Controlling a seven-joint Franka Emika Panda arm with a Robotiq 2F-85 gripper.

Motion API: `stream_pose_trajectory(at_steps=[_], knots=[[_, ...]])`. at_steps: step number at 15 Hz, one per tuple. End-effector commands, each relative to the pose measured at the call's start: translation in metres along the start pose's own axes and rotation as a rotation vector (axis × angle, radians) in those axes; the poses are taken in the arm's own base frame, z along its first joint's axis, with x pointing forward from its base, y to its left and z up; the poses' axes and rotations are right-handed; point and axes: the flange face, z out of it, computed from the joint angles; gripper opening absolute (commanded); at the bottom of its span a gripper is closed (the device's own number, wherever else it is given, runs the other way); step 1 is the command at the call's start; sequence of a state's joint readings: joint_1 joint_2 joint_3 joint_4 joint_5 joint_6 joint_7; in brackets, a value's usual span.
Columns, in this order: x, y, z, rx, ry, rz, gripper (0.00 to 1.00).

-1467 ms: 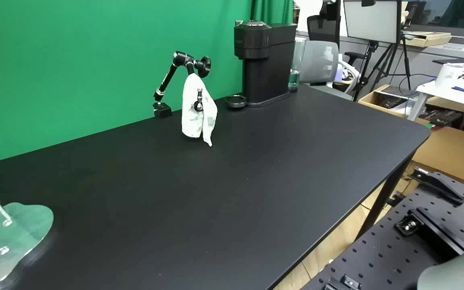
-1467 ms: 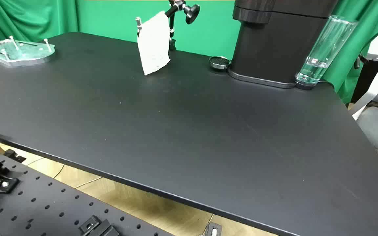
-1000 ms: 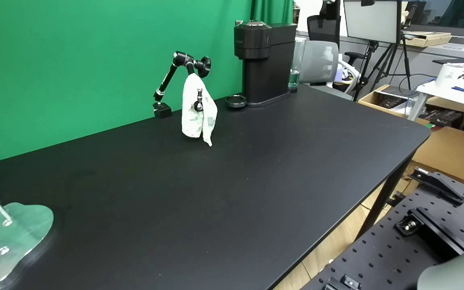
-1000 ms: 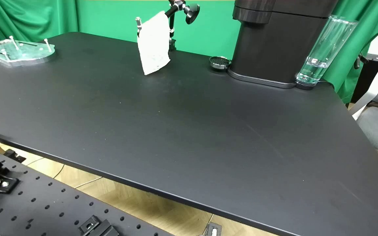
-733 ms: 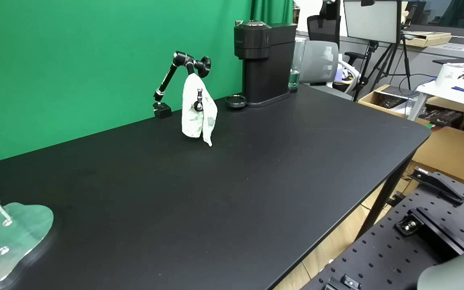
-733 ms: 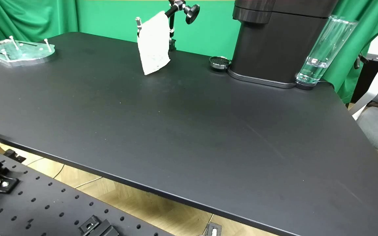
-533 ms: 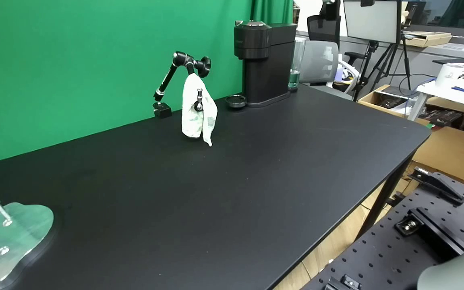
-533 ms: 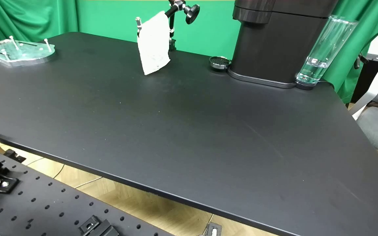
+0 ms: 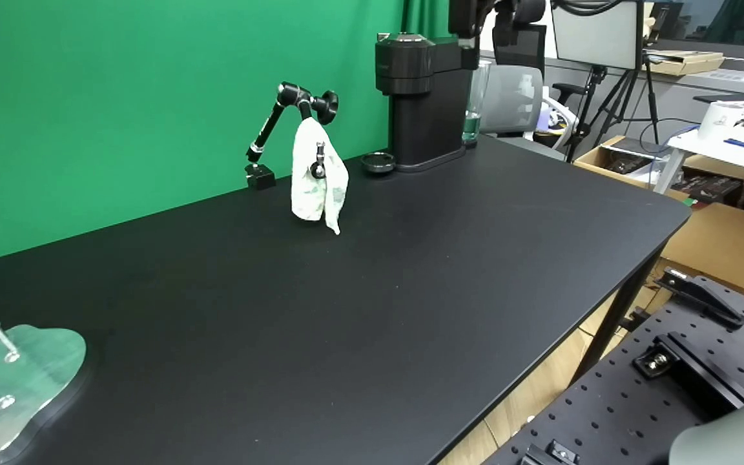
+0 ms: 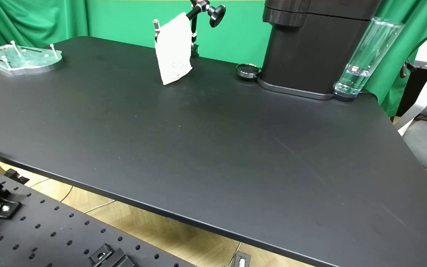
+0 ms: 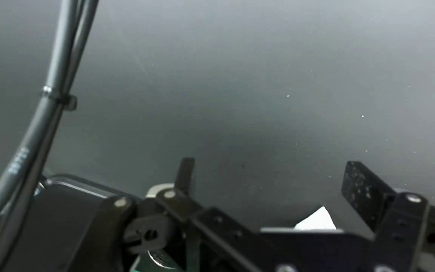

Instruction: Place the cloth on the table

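A white cloth with faint green marks hangs on a black jointed stand above the table in both exterior views [image 9: 309,194] [image 10: 174,48]. Its lower corner [image 11: 317,222] shows in the wrist view behind the gripper's body; the rest is hidden there. The black table [image 9: 359,323] also fills most of the wrist view [image 11: 217,94]. My gripper [image 11: 270,162] is open, with its two fingers wide apart and nothing between them. In an exterior view only dark parts of the gripper [image 9: 472,26] show at the top edge, in front of the coffee machine, apart from the cloth.
The black jointed stand [image 9: 275,123] holds the cloth near the green backdrop. A black coffee machine [image 10: 310,55] with a clear water tank [image 10: 365,59] and a small round dish [image 10: 248,71] stand to its right. A clear plate with pegs [image 9: 30,361] lies at the table's far end.
Dark parts of my gripper and its cables have come into the top of an exterior view, near the coffee machine. The cloth and the stand have not moved.
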State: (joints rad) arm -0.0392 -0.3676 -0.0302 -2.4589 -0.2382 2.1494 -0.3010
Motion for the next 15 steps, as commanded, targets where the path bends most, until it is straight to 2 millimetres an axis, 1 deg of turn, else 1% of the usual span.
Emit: stream_pose_trajectory(at_steps=[1, 3, 5, 6, 8, 10, 11, 13, 15], knots=[[0.052, 0.005, 0.024, 0.004, 0.036, -0.203, 1.00], [0.075, -0.002, 0.036, 0.004, 0.055, -0.324, 1.00], [0.093, -0.013, 0.042, 0.003, 0.061, -0.447, 1.00], [0.073, -0.011, 0.044, 0.001, 0.053, -0.362, 1.00], [0.087, -0.017, 0.050, 0.005, 0.051, -0.423, 1.00], [0.091, -0.018, 0.050, 0.004, 0.052, -0.439, 1.00], [0.091, -0.021, 0.053, 0.008, 0.049, -0.497, 1.00], [0.098, -0.029, 0.060, 0.014, 0.070, -0.625, 1.00], [0.111, -0.035, 0.064, -0.013, 0.118, -0.696, 1.00]])
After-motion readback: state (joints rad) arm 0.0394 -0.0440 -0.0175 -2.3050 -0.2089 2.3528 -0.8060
